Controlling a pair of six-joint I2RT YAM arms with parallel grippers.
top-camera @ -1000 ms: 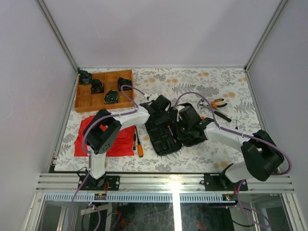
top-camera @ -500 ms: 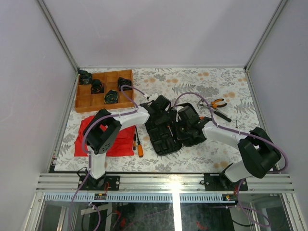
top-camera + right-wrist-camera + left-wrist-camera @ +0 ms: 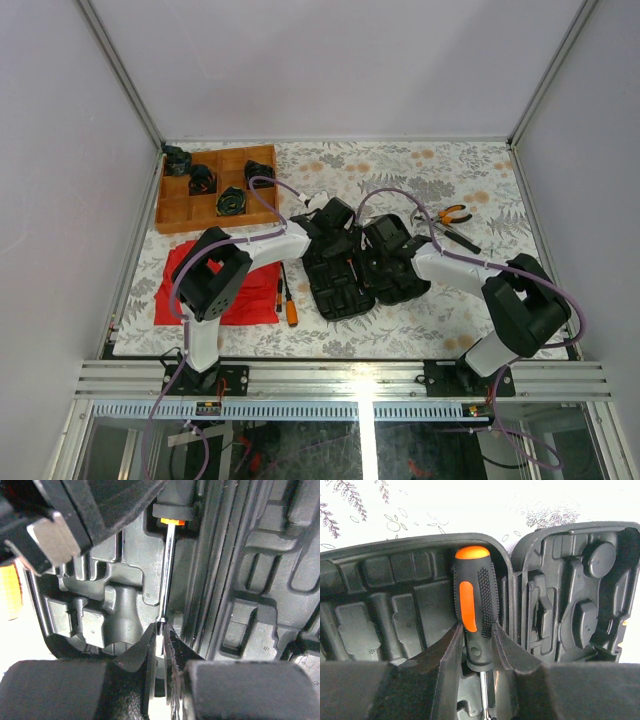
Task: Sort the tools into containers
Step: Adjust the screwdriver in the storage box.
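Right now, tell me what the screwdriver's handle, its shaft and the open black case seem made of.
Black-and-orange screwdriver handle: likely hard plastic with rubbery stippled grip panels, matte. Slim shaft: bare metal, probably steel, bright glints. Black moulded clamshell case: matte plastic, judging by pressed slot shapes.

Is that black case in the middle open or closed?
Open. The black case lies spread flat, with the moulded slots of both halves facing up. A screwdriver is held over one half.

The case (image 3: 385,595) looks matt plastic, the screwdriver's shaft glossy metal (the grip stippled).
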